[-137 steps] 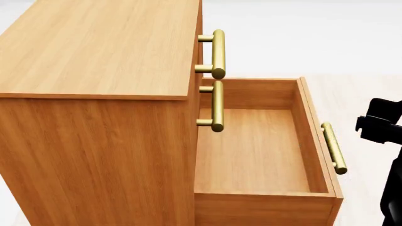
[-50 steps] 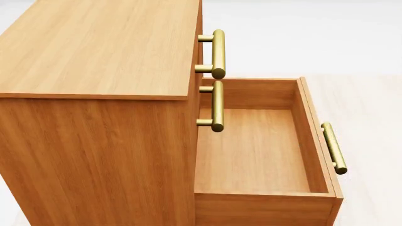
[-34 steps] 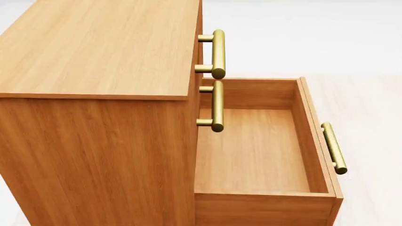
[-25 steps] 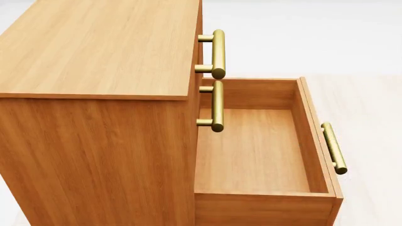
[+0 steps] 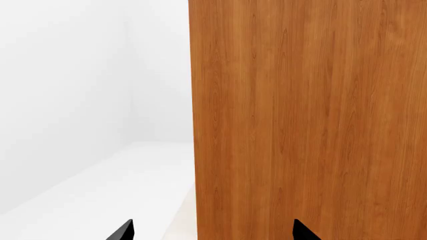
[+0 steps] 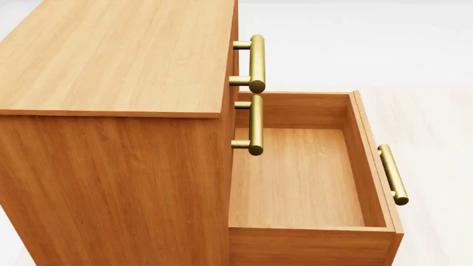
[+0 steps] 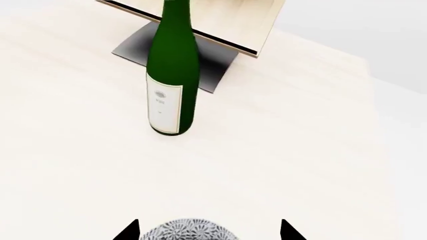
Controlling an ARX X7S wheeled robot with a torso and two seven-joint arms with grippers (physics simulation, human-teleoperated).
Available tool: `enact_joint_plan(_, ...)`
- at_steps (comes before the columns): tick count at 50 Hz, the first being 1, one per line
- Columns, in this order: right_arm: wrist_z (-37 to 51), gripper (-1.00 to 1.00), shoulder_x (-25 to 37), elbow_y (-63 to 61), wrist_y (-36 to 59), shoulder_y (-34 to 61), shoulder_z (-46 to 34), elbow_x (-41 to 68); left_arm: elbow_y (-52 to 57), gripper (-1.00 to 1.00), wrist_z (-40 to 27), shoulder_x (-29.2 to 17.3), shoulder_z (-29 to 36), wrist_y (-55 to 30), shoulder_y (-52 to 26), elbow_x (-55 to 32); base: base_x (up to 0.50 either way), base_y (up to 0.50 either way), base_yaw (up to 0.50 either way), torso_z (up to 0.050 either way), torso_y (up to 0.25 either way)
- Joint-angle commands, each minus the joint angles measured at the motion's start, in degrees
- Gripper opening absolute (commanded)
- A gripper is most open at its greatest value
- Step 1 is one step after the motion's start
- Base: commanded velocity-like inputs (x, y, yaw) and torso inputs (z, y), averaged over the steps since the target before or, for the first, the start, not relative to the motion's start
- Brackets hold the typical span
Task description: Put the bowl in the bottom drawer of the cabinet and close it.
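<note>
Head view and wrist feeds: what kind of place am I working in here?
Likely a simulated home-style room: a wood-grain cabinet with its bottom drawer pulled open, plus a green wine bottle and the bowl on a pale surface.

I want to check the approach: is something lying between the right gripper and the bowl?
No. In the right wrist view the bowl sits directly between the right gripper fingertips, with only bare table around it.

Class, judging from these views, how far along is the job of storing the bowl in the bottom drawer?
Done: the orange-brown wooden bottom drawer of the cabinet stands pulled out and empty. In hand: the right gripper hangs with open jaws on either side of the blue-grey speckled ceramic bowl, beside a green glass bottle. Left: grasp the bowl, place it in the drawer, then push it shut.
</note>
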Motion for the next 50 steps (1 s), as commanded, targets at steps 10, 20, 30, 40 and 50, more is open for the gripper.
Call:
enact_joint_plan(10, 1.9, 1.00, 0.6, 1.7, -0.3, -0.8, 1.3, -1.0, -0.1, 1.00, -0.3, -0.1, 0.3, -0.1, -0.2, 0.3, 0.00, 0.00, 0.00, 0.000, 0.000)
enact_joint_plan(20, 1.6, 1.00, 0.7, 3.7, 0.5, -0.5, 2.3, -0.4, 0.2, 1.00, -0.5, -0.3, 0.4, -0.2, -0.1, 0.2, 0.00, 0.00, 0.00, 0.000, 0.000)
enact_joint_plan(30, 0.8, 1.00, 1.1, 5.4, 0.6, -0.8, 4.8, 0.9, 0.0, 1.00, -0.8, -0.3, 0.6, 0.1, 0.0, 0.8, 0.00, 0.00, 0.00, 0.000, 0.000)
enact_joint_plan(40, 0.7, 1.00, 1.0, 6.3, 0.8, -0.9, 6.3, 1.6, -0.4, 1.00, -0.8, -0.4, 0.6, 0.3, -0.2, 0.6, 0.00, 0.00, 0.00, 0.000, 0.000)
enact_joint_plan(50, 0.6, 1.00, 1.3, 8.5, 0.2, -0.6, 7.6, 1.9, -0.8, 1.00, -0.9, -0.5, 0.8, 0.7, -0.4, 0.5, 0.00, 0.00, 0.00, 0.000, 0.000)
